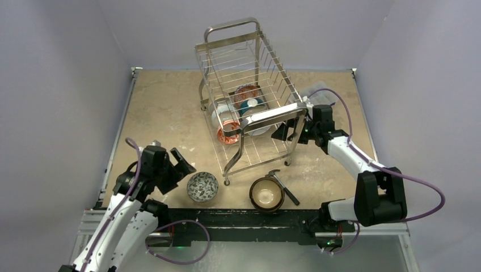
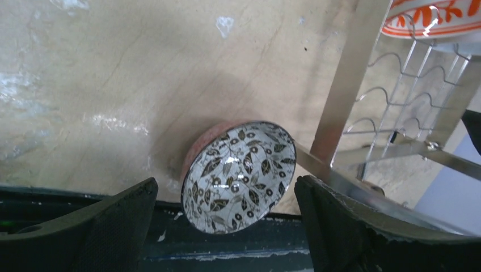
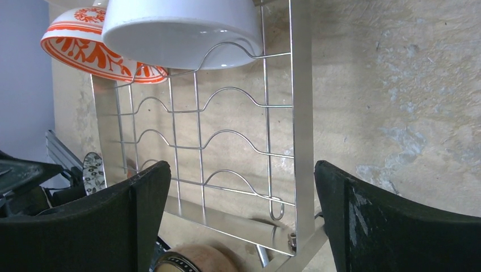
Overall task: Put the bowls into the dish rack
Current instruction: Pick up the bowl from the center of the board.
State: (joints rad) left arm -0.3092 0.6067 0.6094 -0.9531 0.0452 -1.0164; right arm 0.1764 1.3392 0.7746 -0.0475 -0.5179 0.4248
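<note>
The chrome wire dish rack (image 1: 249, 62) stands mid-table and holds several bowls: an orange-and-white one (image 1: 228, 132), a white one (image 1: 220, 115), a teal one (image 1: 250, 106) and a red-patterned one (image 1: 247, 92). A leaf-patterned bowl (image 1: 202, 186) and a dark brown bowl with a cream inside (image 1: 266, 194) sit on the table near the front edge. My left gripper (image 1: 180, 168) is open just left of the leaf-patterned bowl (image 2: 239, 175), which lies between its fingers in the left wrist view. My right gripper (image 1: 286, 131) is open and empty at the rack's front right corner (image 3: 300, 113).
A black-handled tool (image 1: 285, 188) lies right of the brown bowl. A clear plastic box (image 1: 319, 93) sits behind the right gripper. The rack's leg (image 2: 346, 85) stands right of the leaf-patterned bowl. The table's dark front rail (image 1: 238, 215) runs just below both loose bowls.
</note>
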